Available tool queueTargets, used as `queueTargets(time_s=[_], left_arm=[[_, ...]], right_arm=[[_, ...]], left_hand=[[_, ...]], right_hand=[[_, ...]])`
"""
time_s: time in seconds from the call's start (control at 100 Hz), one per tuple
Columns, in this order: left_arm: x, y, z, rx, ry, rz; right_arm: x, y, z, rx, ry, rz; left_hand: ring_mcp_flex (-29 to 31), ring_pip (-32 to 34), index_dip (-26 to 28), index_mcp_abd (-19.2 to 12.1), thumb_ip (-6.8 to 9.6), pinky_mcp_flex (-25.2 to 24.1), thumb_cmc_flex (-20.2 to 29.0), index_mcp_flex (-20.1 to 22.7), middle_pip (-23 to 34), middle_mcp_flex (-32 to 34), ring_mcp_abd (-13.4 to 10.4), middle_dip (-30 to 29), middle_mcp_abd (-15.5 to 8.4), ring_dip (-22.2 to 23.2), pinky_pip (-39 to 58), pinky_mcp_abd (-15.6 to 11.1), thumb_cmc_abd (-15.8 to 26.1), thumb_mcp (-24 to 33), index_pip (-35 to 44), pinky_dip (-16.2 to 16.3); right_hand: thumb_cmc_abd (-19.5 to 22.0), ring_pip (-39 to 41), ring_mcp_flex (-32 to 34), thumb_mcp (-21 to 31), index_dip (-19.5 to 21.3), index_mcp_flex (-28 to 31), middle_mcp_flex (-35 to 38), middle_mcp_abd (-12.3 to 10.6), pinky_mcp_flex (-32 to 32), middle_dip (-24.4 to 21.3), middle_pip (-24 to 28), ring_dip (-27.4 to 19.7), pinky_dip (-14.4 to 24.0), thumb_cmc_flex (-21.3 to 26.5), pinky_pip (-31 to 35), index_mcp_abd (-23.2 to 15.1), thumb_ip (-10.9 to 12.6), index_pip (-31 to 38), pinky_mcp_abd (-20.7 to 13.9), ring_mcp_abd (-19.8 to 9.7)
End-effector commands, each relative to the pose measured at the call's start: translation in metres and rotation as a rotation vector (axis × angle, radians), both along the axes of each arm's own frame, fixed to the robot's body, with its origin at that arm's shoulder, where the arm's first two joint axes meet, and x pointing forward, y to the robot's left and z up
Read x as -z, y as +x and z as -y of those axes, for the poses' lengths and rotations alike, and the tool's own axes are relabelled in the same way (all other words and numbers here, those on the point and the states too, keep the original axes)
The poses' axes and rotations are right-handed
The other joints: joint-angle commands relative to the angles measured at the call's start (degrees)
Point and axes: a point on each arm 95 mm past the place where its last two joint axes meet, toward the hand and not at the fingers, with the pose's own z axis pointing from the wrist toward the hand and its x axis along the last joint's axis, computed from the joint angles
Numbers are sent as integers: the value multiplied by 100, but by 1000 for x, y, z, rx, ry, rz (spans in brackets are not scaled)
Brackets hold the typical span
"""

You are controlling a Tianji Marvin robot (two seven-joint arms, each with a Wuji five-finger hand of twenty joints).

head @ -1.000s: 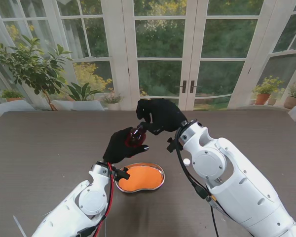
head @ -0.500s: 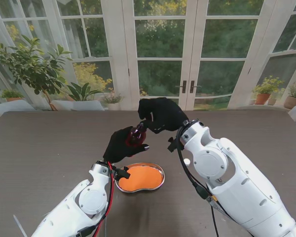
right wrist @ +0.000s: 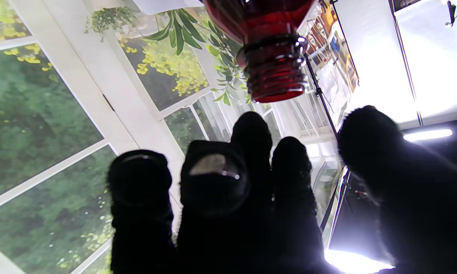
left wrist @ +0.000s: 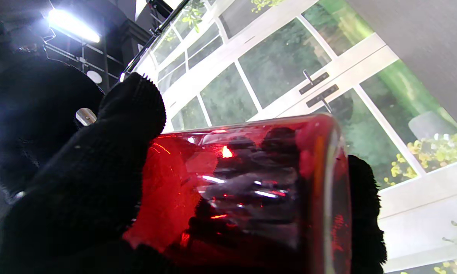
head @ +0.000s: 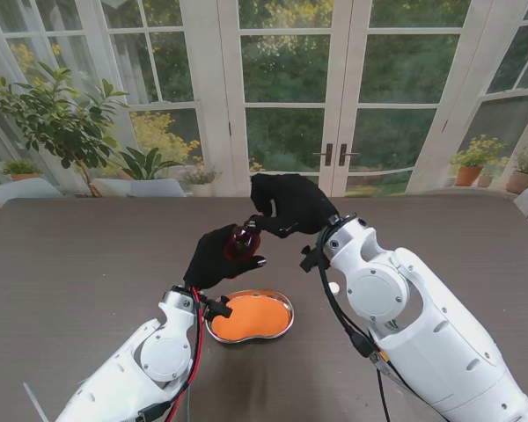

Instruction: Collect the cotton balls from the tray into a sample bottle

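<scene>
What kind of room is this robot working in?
Probably a sunroom or garden room used for tests: white glazed doors face trees, potted plants stand beside them, and a brown table holds the tray.

The black-gloved left hand (head: 218, 257) covers most of the dark red translucent sample bottle (head: 243, 238) in the stand view. The kidney-shaped steel tray's (head: 286, 309) left rim hides behind that wrist. No cotton balls show on its orange surface.

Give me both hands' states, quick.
Left hand: shut on the red bottle, raised over the table.
Right hand: at the bottle's neck; fingers bunched, but holding something or not cannot be told.
</scene>
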Motion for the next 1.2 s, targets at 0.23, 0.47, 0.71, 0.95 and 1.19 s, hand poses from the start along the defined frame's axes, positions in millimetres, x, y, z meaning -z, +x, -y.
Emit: queueTargets(time_s=[0.23, 0.47, 0.71, 0.95, 1.19], left_arm=[[-3, -1, 3, 12, -1, 2], [-3, -1, 2, 12, 0, 3], [-3, -2, 2, 13, 2, 1], [-3, -2, 2, 11, 3, 3], [-4, -3, 0, 8, 1, 11]], right_arm=[[1, -2, 1, -5, 17, -12], [1, -1, 1, -4, 25, -19], [-2, 0, 7, 19, 23, -6], [-4, 1, 13, 42, 15, 6], [0, 5, 23, 108, -21, 31]], left_hand=[[55, 114, 92, -1463, 65, -169, 907, 726, 11, 399, -25, 4, -666, 50, 33, -222, 1115, 888, 495, -39], [45, 110, 94, -1465, 66, -169, 911, 725, 6, 390, -26, 1, -657, 50, 34, -222, 1113, 892, 493, -39], [47, 112, 98, -1468, 66, -169, 912, 725, 7, 389, -37, 4, -661, 50, 34, -222, 1113, 893, 493, -39], [42, 110, 105, -1472, 65, -173, 914, 715, 8, 387, -40, 15, -660, 49, 31, -223, 1107, 903, 496, -40], [44, 112, 106, -1492, 60, -173, 902, 717, 6, 385, -59, 23, -685, 50, 30, -223, 1107, 903, 504, -41]], right_hand=[[1594, 212, 265, -547, 346, 209, 248, 57, 25, -125, -1, 102, 22, -965, 143, -87, 349, -75, 105, 75], [2414, 176, 257, -783, 380, 547, 325, 160, -41, -109, -142, 86, 46, -1352, 146, -66, 821, -779, 145, 211], [2537, 79, 257, -1099, 384, 66, 43, 136, -149, -97, -238, 35, 104, -1275, 193, 298, 1307, -2290, 84, 225], [2349, -112, 253, -1519, -203, -239, -42, 146, -197, -166, -281, -47, 106, -1112, 193, 586, 1277, -3420, 66, 257], [2226, -1512, 185, -1656, -315, -298, -411, 254, -367, -572, -809, -519, 51, -1099, -42, 513, 1246, -3737, 62, 450]])
